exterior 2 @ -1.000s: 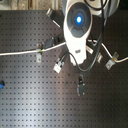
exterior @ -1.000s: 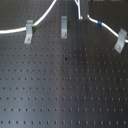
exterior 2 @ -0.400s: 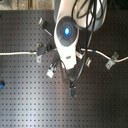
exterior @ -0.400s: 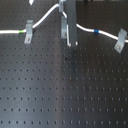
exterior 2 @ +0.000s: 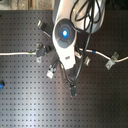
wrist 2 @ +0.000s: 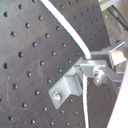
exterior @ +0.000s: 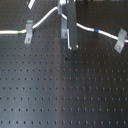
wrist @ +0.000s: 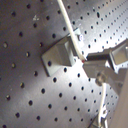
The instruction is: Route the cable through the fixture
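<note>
Clenching the cable right at the fixture in the first wrist view, the pincer pinching the white cord between its fingertips. In the first exterior view, hanging over the upright fixture at twelve o'clock on the dark perforated worktop, cable trailing off toward nine and three o'clock.

A black perforated bench carries three grey clips: two slanted clips and the upright fixture between them, with the white cable strung across near one edge.
</note>
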